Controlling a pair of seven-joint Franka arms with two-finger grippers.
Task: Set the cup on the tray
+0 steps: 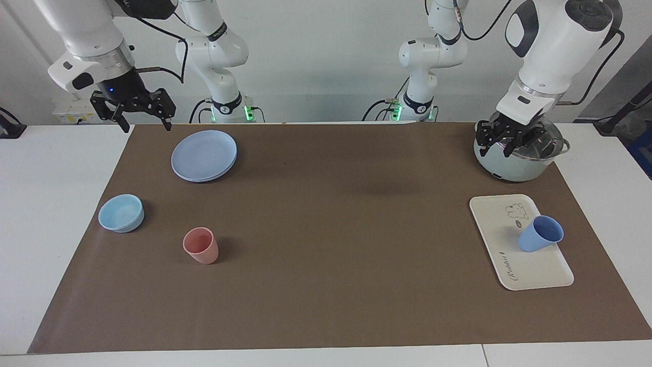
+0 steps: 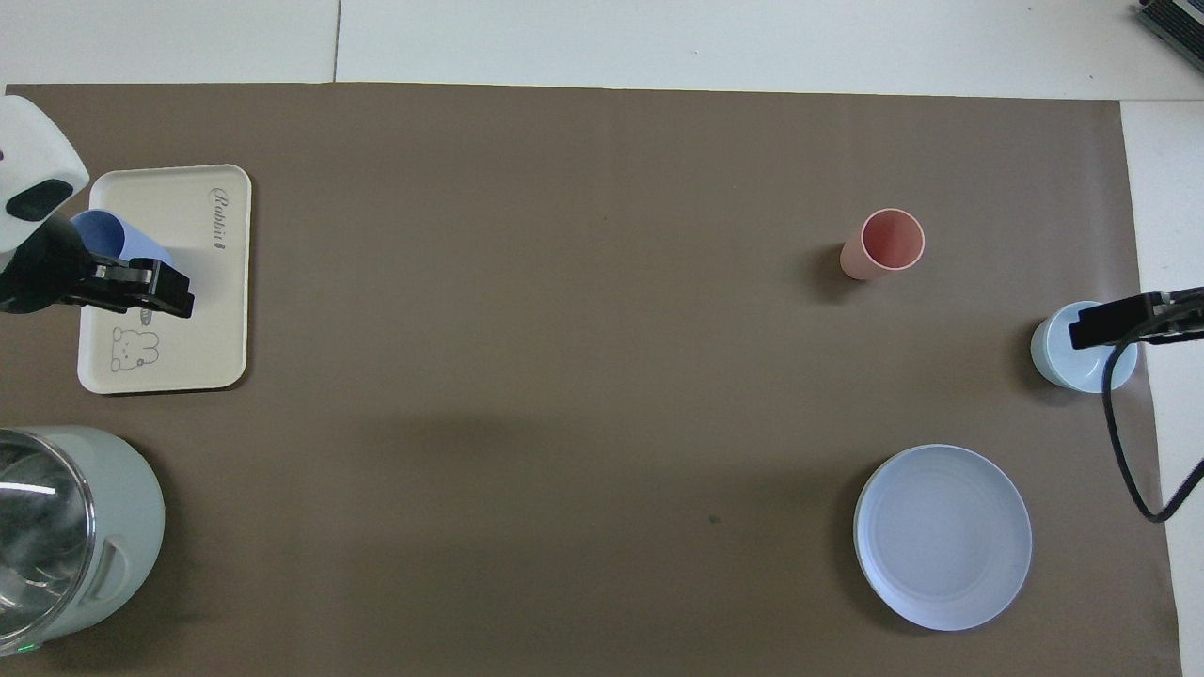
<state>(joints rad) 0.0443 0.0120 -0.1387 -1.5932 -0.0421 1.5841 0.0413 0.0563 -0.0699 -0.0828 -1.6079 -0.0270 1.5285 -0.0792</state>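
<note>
Left gripper (image 1: 504,144) hangs high over the tray, fingers parted, nothing in them; right gripper (image 1: 137,109) waits, wide open and empty, near the plates (image 1: 204,154). Farther from the pot, the cup (image 1: 540,234) stands on the tray (image 1: 509,255), near its middle. Risk, as judged: a jolt could tip it over.

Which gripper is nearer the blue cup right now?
Left. The left gripper is up over the tray holding the blue cup. The right gripper waits at the table's other end.
</note>
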